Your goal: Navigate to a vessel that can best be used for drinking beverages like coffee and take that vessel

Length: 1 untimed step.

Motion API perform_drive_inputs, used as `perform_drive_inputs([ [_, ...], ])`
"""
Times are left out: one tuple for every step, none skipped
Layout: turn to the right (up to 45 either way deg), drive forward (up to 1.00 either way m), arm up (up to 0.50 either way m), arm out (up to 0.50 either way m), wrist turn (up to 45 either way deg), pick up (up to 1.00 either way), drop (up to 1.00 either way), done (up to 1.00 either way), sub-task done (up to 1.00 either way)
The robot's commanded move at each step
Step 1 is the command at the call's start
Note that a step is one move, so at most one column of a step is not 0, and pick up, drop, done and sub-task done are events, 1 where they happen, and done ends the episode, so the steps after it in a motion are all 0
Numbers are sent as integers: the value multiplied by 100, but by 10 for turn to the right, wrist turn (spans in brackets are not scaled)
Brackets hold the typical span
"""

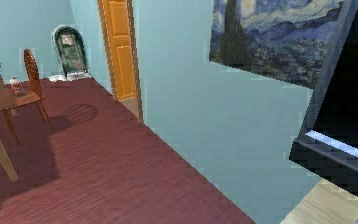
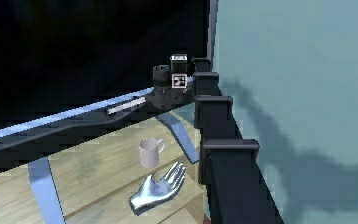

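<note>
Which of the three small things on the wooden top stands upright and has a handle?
The white mug. It stands between the thin pale stick and the silver hand-shaped figure; neither of those has a handle.

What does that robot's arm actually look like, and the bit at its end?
The arm is a dark, nearly black square bar built of stepped, box-like segments. Near its tip sit two small white squares with black marks. The gripper beside them is a small dark body.
</note>
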Motion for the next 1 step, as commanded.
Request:
perform_drive_inputs([
  [0, 0, 0, 0, 120, 0, 0, 0, 0],
])
